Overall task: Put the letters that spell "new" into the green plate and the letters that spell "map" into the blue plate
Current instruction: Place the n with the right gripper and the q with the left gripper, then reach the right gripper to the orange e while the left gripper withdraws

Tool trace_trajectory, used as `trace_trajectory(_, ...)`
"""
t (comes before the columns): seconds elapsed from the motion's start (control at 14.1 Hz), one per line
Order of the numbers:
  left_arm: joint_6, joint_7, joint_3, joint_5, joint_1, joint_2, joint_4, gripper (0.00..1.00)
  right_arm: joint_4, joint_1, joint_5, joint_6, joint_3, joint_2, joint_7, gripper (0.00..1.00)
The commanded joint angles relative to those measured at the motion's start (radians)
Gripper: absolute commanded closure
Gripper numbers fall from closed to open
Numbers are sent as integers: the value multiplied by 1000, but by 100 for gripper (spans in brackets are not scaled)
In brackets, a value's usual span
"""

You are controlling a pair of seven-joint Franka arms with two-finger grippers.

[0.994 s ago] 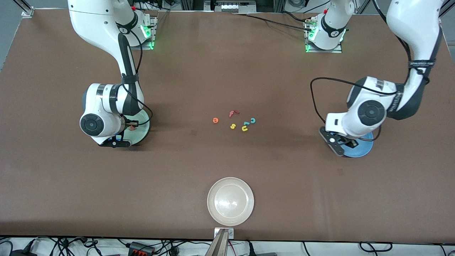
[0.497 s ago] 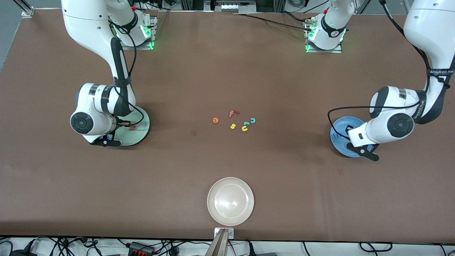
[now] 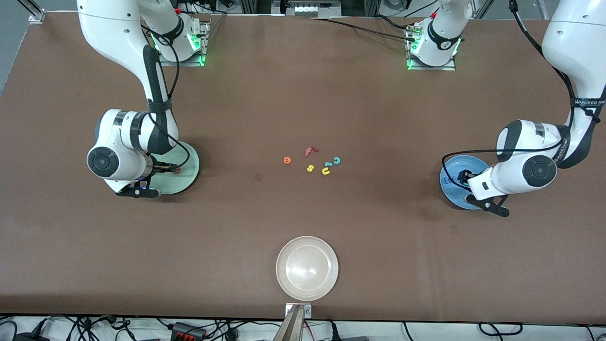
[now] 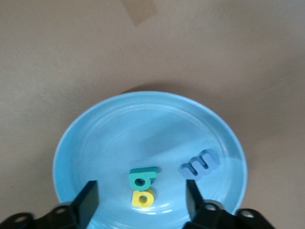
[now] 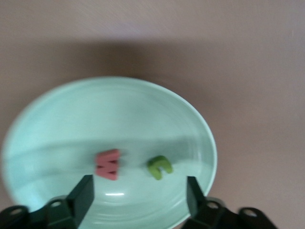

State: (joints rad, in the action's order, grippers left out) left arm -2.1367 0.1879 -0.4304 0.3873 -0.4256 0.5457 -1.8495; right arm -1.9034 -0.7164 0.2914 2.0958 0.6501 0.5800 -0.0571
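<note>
Brown bench [image 3: 303, 104]: both pincers released over plates; orange e [image 3: 287, 160] remains mid-frame; right pincer [image 5: 138, 193] should approach vertically, left pincer [image 4: 140, 200] waits.

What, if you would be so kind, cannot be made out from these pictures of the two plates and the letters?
- Front view: the right arm's wrist covers much of the green plate, hiding most of its letters.
- Front view: the left arm's wrist and cable cover part of the blue plate; the blue m can be seen in it.
- Front view: the loose letters mid-table are too small to read surely.
- Right wrist view: blurred, so the green letter is hard to read.
</note>
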Motion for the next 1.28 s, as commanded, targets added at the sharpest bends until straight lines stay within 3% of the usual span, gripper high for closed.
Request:
trace_trajectory(0.0, 151, -62, -57, -7, -4, -47, 73, 0, 13, -98, 64, 6, -4, -32, -3, 0)
trace_trajectory(0.21, 358, -126, -111, -48, 1, -47, 255, 0, 33, -211, 221, 56, -32, -11, -21, 0)
trace_trajectory(0.36, 481, -140, -131, -76, 5, -47, 391, 0, 56, -302, 224, 136, -46, 17, -17, 0)
trace_trajectory(0.5, 601, -139, -140, -79, 19, -47, 516, 0, 96, -383, 235, 187, -47, 59, 31, 12)
trace_trajectory(0.57, 660, -139, -139, -79, 39, -47, 574, 0, 127, -405, 236, 205, -49, 90, 58, 13)
trace_trajectory(0.78, 721, -137, -125, -93, 62, -88, 657, 0, 223, -469, 235, 214, -59, 188, 156, 19)
trace_trajectory(0.85, 698, -145, -58, -132, 98, -149, 642, 0, 249, -475, 235, 214, -70, 210, 196, 19)
trace_trajectory(1.07, 628, -217, 273, -357, 304, -330, 512, 0, 270, -475, 236, 214, -98, 225, 247, 19)
trace_trajectory(1.21, 467, -216, 350, -375, 372, -465, 315, 0, 270, -477, 236, 214, -119, 225, 273, 19)
